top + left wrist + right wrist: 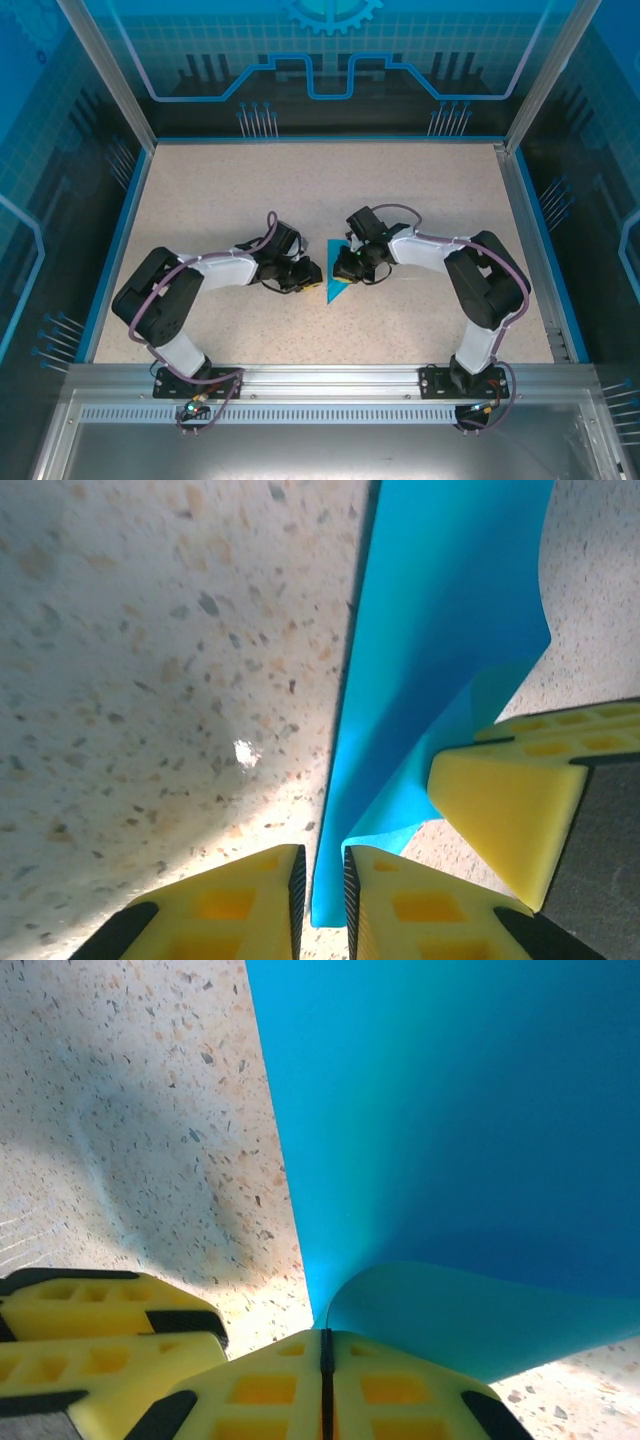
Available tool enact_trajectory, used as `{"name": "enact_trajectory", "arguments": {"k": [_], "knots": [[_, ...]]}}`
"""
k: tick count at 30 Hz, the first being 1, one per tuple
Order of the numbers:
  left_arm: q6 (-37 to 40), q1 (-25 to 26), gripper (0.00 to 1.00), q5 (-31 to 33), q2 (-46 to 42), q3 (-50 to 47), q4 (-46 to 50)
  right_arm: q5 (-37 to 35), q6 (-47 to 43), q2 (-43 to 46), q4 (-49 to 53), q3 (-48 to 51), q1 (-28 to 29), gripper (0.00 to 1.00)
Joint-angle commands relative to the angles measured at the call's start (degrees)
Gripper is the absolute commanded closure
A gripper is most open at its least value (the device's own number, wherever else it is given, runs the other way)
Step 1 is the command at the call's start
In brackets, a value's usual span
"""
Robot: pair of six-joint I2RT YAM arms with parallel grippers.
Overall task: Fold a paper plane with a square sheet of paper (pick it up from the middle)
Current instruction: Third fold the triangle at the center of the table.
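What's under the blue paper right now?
The speckled table shows around the paper; whatever lies beneath its flat part is covered. One edge curls up, pinched by the right gripper.

The folded paper (333, 282) is plain cyan-blue, the table (330, 190) beige with dark speckles and a blue rim, the gripper fingers (400, 905) yellow edged in black, the arms (225, 268) white and black.

No lettering, number, brand or label can be read anywhere. The back panel (400, 60) carries a gear emblem (332, 12) and circuit-style lines, all without words.
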State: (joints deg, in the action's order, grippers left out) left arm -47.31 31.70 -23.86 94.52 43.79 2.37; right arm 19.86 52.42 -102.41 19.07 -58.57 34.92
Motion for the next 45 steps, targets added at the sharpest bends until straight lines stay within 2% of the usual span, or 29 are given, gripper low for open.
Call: {"name": "enact_trajectory", "arguments": {"k": [1,10,25,45], "knots": [[-1.80,1.28,0.80,-2.29,-1.75,-1.75,-3.38,-1.79,0.21,-0.43,2.16,-0.80,0.89,0.91],[-2.42,3.88,0.82,-2.89,-1.97,-1.68,-5.57,-3.52,1.76,-0.13,2.27,-0.11,0.79,0.91],[0.28,6.69,0.82,-2.88,0.20,1.29,-2.73,-2.32,1.24,-0.83,1.67,-0.51,0.66,0.91],[0.45,7.10,0.83,-1.62,4.84,2.64,-0.30,-2.50,1.10,-0.83,1.58,-0.44,0.42,0.91]]}}
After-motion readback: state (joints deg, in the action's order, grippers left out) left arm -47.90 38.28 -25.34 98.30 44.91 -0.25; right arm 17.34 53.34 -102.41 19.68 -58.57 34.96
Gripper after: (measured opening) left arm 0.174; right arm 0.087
